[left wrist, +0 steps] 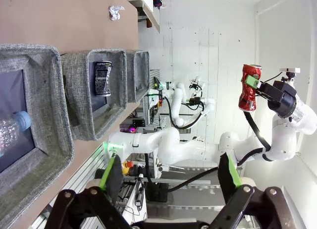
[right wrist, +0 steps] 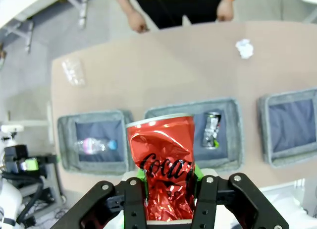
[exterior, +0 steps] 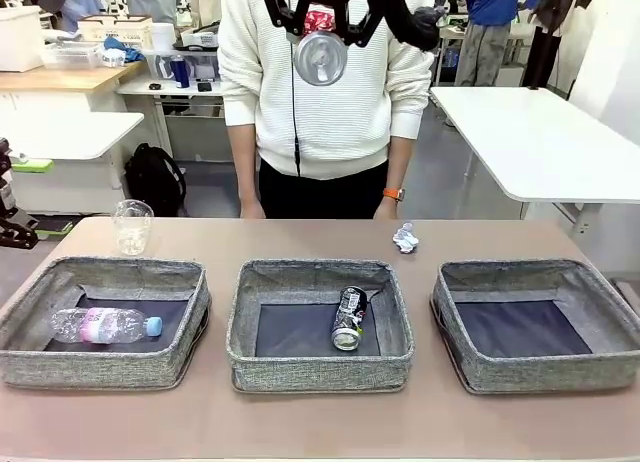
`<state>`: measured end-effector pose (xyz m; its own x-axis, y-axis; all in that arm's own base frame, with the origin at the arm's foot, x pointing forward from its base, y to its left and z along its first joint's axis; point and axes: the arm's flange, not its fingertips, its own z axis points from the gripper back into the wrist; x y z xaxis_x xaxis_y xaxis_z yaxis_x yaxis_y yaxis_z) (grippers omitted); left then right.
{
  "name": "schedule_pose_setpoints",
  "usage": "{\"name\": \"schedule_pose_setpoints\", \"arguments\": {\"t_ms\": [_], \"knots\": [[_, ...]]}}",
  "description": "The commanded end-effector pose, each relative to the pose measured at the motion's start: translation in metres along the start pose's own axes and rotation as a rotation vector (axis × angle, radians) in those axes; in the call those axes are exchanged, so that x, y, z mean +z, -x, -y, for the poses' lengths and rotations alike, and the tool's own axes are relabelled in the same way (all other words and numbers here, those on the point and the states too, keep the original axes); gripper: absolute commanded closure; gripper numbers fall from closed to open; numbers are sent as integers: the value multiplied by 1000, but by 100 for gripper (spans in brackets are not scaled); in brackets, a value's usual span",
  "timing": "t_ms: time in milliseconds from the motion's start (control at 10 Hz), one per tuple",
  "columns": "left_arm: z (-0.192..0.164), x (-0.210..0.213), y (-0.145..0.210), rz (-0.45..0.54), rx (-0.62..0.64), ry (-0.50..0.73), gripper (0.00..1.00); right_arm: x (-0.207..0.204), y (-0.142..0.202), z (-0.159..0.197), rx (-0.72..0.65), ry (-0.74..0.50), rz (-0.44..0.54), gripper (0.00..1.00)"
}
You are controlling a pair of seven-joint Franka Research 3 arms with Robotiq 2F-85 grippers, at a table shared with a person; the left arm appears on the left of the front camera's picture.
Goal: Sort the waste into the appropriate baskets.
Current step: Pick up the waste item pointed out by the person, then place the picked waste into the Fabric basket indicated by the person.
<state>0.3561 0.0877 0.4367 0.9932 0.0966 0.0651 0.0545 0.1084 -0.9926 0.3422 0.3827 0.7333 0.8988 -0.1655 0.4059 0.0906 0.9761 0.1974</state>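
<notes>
High above the middle basket (exterior: pixel 320 372), my right gripper (exterior: pixel 322 24) is shut on the crushed red can (exterior: pixel 321 58). The right wrist view looks down past that can (right wrist: pixel 163 164) and the gripper (right wrist: pixel 166 192) onto the table. The dark printed can (exterior: pixel 349 318) lies in the middle basket. In the left basket (exterior: pixel 100 367) lies the clear bottle (exterior: pixel 105 325). The right basket (exterior: pixel 540 372) holds nothing. The clear cup (exterior: pixel 132 226) and the white paper wad (exterior: pixel 405 238) rest on the table behind the baskets. My left gripper (left wrist: pixel 168 174) is open off the table's left end.
A person in a white sweater (exterior: pixel 325 92) stands at the far edge, hands (right wrist: pixel 136 23) down by the table. A strip of bare table runs in front of the baskets and between the cup and the wad. A white table (exterior: pixel 540 142) stands at the back right.
</notes>
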Motion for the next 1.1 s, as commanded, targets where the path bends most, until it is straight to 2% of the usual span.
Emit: {"name": "schedule_pose_setpoints", "arguments": {"t_ms": [0,1000], "knots": [[1,1,4,-10,-10,4,0,2,0,1,-11,-11,2,71],[1,1,4,-10,-10,4,0,2,0,1,-11,-11,2,71]]}}
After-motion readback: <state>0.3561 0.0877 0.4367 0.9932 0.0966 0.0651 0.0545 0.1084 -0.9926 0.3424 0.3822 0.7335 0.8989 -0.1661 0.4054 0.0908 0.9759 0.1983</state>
